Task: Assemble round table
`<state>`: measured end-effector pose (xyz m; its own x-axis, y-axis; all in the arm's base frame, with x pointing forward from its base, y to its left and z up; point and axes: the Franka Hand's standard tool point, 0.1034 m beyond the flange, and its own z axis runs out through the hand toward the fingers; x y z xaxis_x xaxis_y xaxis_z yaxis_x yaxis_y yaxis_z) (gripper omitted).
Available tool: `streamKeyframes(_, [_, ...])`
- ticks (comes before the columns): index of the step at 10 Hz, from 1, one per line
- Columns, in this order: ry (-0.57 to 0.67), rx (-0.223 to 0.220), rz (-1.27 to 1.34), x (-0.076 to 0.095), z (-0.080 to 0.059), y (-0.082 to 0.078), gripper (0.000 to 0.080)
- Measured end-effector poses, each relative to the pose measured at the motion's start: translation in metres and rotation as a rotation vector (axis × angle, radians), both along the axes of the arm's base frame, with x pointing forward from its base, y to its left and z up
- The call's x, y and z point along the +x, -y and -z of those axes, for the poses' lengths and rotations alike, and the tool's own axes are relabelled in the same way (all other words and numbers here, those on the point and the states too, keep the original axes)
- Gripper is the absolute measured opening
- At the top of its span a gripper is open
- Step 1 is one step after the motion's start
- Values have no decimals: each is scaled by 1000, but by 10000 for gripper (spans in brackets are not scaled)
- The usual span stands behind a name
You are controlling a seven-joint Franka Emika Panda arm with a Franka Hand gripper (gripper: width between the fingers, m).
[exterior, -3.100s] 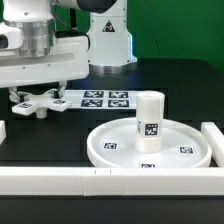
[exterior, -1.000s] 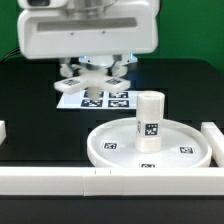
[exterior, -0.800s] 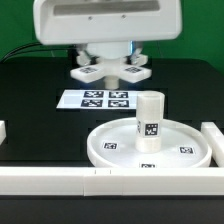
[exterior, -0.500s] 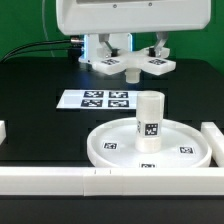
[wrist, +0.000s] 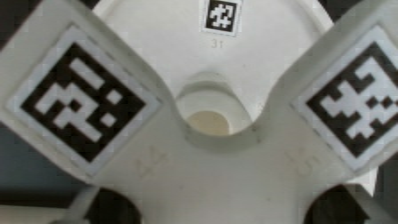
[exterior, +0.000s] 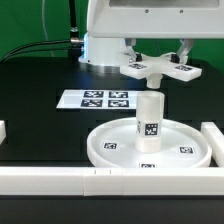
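The large rimmed disc (exterior: 150, 145) lies on the black table at the front right. The short cylinder (exterior: 149, 121) stands upright on its central hub, tag facing forward. My gripper (exterior: 158, 62) is shut on the cross-shaped piece (exterior: 160, 68) and holds it in the air above and slightly behind the cylinder, apart from it. In the wrist view the cross-shaped piece (wrist: 210, 120) fills the picture, with its tagged arms showing and the cylinder's top visible past its edge; my fingertips show at the bottom corners.
The marker board (exterior: 96, 99) lies flat on the table behind the disc, to the exterior view's left. Long white bars run along the front edge (exterior: 60, 181) and the right side (exterior: 213, 138). The arm's white body (exterior: 150, 25) fills the upper frame.
My gripper has lifted the cross-shaped piece off the table at the exterior view's left and carried it rightward, to above the cylinder. Disc and cylinder have not moved.
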<state>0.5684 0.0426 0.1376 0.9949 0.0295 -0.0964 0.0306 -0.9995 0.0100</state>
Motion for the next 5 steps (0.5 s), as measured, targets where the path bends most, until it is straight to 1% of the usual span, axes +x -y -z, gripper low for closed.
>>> streamKeyframes(5, [1, 1, 1, -1, 5, -2, 445])
